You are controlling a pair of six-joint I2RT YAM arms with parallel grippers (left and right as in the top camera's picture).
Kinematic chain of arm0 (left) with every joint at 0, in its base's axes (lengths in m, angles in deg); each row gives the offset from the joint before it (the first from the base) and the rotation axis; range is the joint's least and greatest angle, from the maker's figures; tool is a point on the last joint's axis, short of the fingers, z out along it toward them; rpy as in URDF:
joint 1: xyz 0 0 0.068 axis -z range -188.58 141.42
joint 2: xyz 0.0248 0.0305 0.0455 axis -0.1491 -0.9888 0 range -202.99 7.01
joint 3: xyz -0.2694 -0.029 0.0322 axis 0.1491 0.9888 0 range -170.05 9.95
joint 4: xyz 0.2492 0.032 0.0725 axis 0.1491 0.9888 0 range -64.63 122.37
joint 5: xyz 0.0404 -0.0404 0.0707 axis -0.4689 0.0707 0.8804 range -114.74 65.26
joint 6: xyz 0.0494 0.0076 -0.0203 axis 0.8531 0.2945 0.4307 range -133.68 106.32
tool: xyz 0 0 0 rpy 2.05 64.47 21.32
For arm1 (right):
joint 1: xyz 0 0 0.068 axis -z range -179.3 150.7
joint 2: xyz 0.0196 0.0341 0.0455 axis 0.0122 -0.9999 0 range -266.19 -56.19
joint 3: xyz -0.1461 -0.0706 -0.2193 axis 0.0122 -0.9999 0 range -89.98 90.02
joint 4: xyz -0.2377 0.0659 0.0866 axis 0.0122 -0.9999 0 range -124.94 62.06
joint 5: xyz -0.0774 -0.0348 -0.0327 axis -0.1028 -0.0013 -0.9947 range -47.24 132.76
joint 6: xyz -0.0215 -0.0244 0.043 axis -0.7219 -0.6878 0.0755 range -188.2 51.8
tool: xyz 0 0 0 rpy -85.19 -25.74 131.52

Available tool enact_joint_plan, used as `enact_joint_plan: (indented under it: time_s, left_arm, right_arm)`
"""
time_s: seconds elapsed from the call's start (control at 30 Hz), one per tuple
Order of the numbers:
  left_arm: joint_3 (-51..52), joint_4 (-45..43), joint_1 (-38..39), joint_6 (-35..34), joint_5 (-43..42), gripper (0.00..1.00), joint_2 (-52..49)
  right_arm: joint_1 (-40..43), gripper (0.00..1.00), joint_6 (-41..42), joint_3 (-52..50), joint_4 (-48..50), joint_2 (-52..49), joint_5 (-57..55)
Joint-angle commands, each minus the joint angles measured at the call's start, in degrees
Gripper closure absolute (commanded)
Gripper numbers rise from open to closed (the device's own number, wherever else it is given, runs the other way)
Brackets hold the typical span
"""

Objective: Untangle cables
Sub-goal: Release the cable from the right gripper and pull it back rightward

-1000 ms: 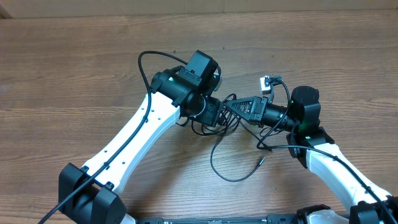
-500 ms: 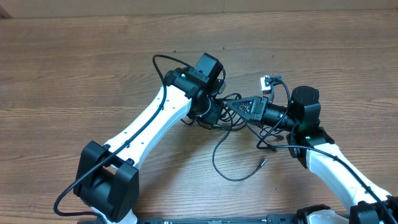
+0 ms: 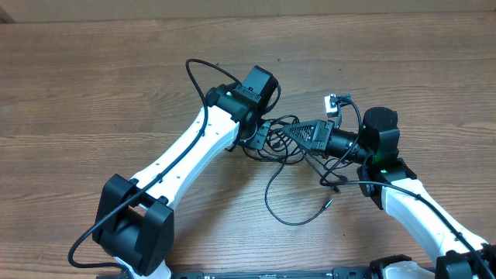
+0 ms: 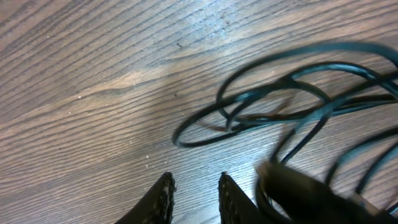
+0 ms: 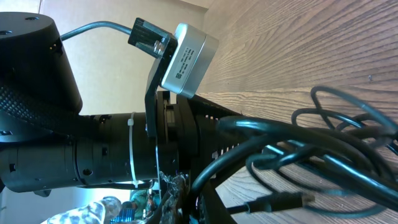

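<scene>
Cables [image 3: 280, 152] bunched just beyond left pincer [image 4: 194, 190], strands clamped in right pincer [image 3: 285, 132].

Left arm [image 3: 186, 151]: white shells, black joints, a thin black cable along its side.
Right arm [image 3: 422, 213]: white shell, round black joint, small green light.
Left gripper [image 4: 193, 186]: two black fingers with ridged edges.
Wrist camera [image 5: 186, 56]: silver box on a black bracket; its label is blurred, possibly a printed code.
Zip tie [image 5: 132, 149]: white, around the black wrist.

left wrist view | cables [image 4: 231, 119] blurred, cut off right | jaws cut off at bottom edge
</scene>
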Motion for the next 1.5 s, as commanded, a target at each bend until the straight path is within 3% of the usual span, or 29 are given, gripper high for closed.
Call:
enact_joint_plan:
  time_s: [0.0,0.13,0.3,0.37,0.43,0.47,0.53,0.6,0.67,0.93,1.03,1.13,1.27,1.33,1.4,1.47]
  left_arm:
    - [0.42,-0.13,-0.26,-1.07,1.51,0.82,-0.7]
    - [0.42,-0.15,-0.26,-1.09,0.68,0.84,-0.7]
    - [0.42,-0.17,-0.26,-1.09,0.68,0.78,-0.7]
    - [0.42,-0.22,-0.26,-1.16,0.68,0.76,-0.7]
    - [0.42,-0.22,-0.26,-1.64,0.66,0.71,-0.7]
    - [0.42,-0.24,-0.26,-1.73,0.68,0.64,-0.7]
    - [0.42,-0.28,-0.26,-1.7,0.74,0.44,-0.7]
    - [0.42,-0.26,-0.26,-1.7,0.76,0.16,-0.7]
    - [0.42,-0.26,-0.26,-1.7,0.76,0.0,-0.7]
    - [0.42,-0.44,-0.26,-1.7,0.96,0.05,-0.7]
    - [0.42,-2.73,-0.26,-1.75,0.9,0.01,-0.72]
    - [0.42,-6.88,-0.22,-3.21,0.92,0.05,-0.72]
    - [0.74,-12.15,-0.2,-9.81,0.92,0.15,-0.94]
    - [1.07,-13.25,-0.2,-12.98,0.9,0.15,-2.43]
    - [1.07,-13.94,-0.15,-15.54,0.48,0.09,-5.68]
    - [1.07,-14.71,-0.17,-16.52,-0.76,0.11,-9.11]
  right_arm:
    - [-0.09,0.96,-0.94,0.68,0.15,0.46,-0.2]
    - [-0.09,0.93,-1.36,0.68,-4.87,0.46,-6.67]
    - [-0.11,0.43,-4.11,0.68,-9.46,0.46,-14.8]
    - [-0.11,0.14,-4.09,0.68,-12.46,0.46,-18.99]
    - [-0.11,0.04,-4.11,0.68,-12.92,0.46,-19.19]
    - [-0.15,0.0,-4.11,0.68,-12.9,0.46,-19.21]
    - [-0.15,0.0,-4.11,0.68,-12.9,0.46,-19.47]
    - [-0.15,0.0,-4.11,0.68,-12.9,0.42,-20.7]
    - [-0.15,0.0,-4.09,0.68,-12.83,0.17,-22.08]
    - [0.81,0.0,-4.98,0.68,-13.64,-2.78,-24.0]
    - [7.32,0.0,-5.4,0.68,-18.38,-2.75,-24.79]
    - [13.18,0.0,-6.16,0.68,-23.02,-2.75,-22.23]
    - [17.68,0.0,-10.38,0.68,-26.8,-2.75,-20.52]
    - [17.75,0.0,-10.38,0.68,-26.77,-2.75,-20.5]
    - [17.75,0.0,-10.36,0.68,-26.77,-2.75,-20.5]
    - [17.75,0.0,-10.38,0.68,-26.77,-2.75,-20.5]
